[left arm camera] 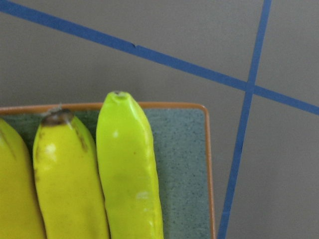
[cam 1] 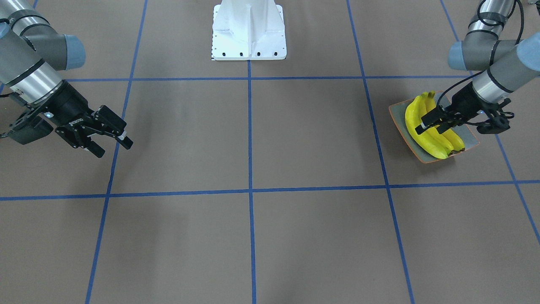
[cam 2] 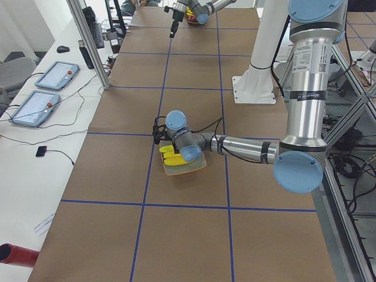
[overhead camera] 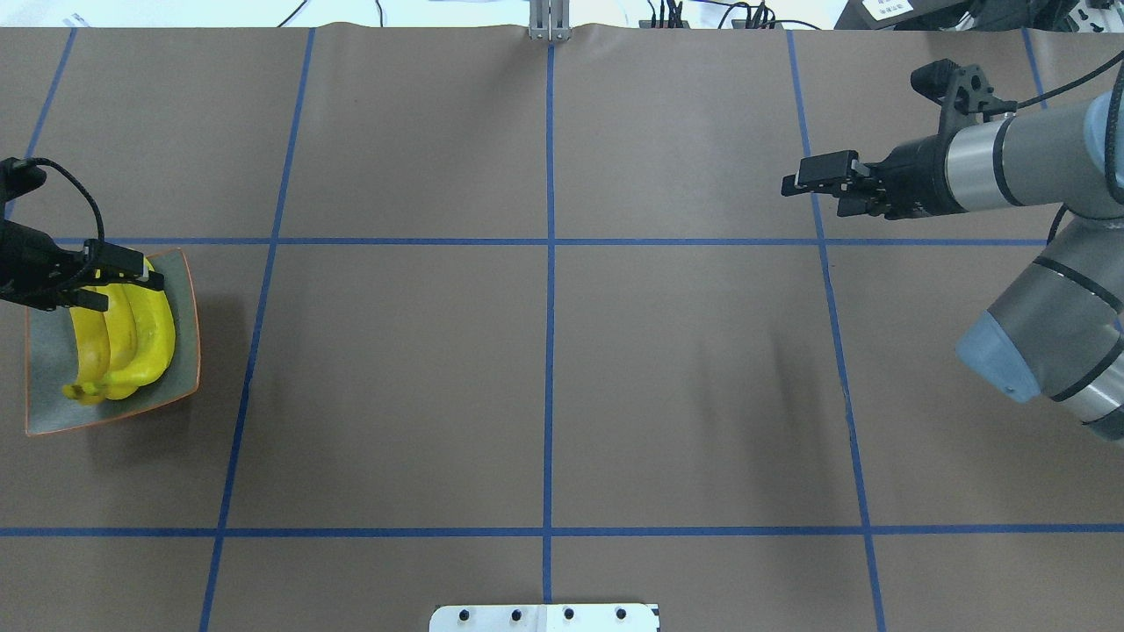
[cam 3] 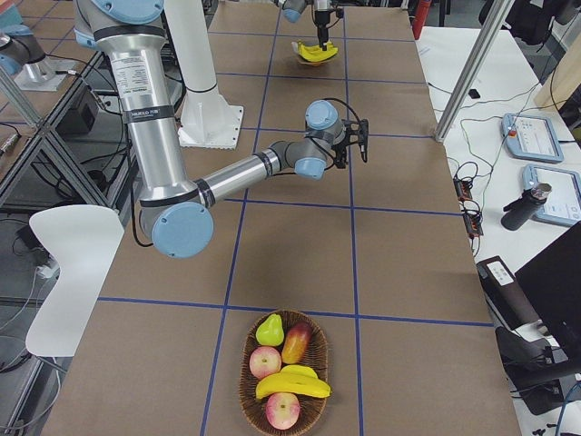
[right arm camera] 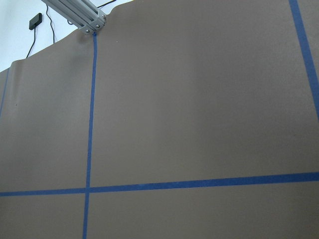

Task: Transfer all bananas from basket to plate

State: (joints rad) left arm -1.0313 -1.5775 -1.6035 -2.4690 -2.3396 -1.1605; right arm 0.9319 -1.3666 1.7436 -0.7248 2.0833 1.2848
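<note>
Three yellow bananas lie side by side on the grey-green plate with its orange rim, at the table's end on my left. They also show in the overhead view and the left wrist view. My left gripper is open just above the bananas' middle and holds nothing. A fourth banana lies in the wicker basket at the table's other end, seen in the exterior right view and at the top of the exterior left view. My right gripper is open and empty above bare table, well away from the basket.
The basket also holds two red apples, a green pear and one more red-orange fruit. The robot's white base stands at the middle of the table's robot side. Blue tape lines cross the brown table cover.
</note>
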